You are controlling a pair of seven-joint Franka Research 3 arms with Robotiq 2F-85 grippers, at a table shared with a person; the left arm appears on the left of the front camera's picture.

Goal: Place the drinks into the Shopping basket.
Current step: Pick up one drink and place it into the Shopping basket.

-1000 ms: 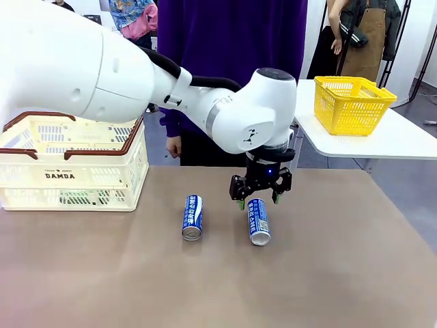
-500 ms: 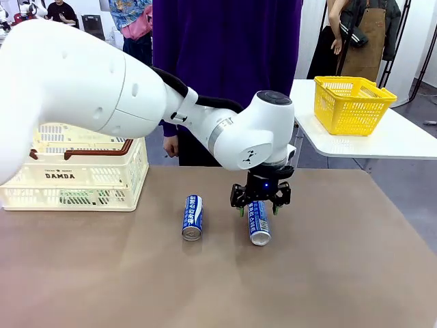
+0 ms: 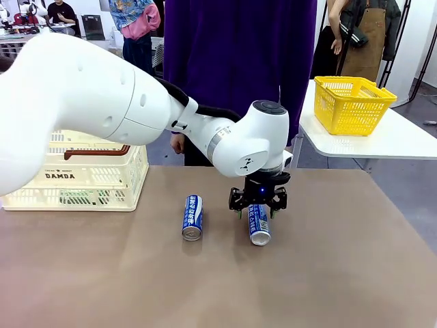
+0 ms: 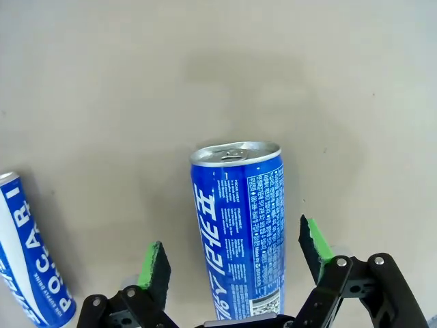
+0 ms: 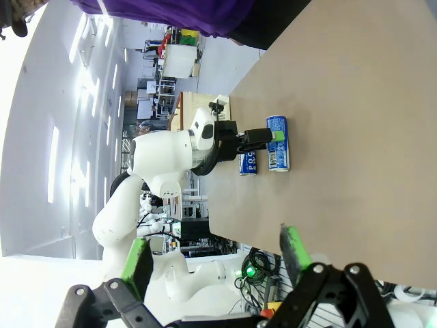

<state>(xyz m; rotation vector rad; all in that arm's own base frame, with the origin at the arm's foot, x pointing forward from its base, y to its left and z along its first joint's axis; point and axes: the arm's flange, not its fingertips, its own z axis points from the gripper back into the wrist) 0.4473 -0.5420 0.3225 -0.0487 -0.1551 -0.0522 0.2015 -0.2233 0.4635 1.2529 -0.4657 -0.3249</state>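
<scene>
Blue can [image 3: 259,225] lies on its side on the table [image 3: 328,273], between the left gripper's [image 3: 257,210] spread green pads [image 4: 154,263], which flank it without touching. A second can [image 3: 192,217] lies near, toward the basket [image 3: 89,179] at the table's left. Right gripper [image 5: 215,256] hangs open and empty.

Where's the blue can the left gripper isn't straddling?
Front view: the free blue can lies on its side on the table, left of the other blue can that the open left gripper straddles, right of the Shopping basket.
</scene>
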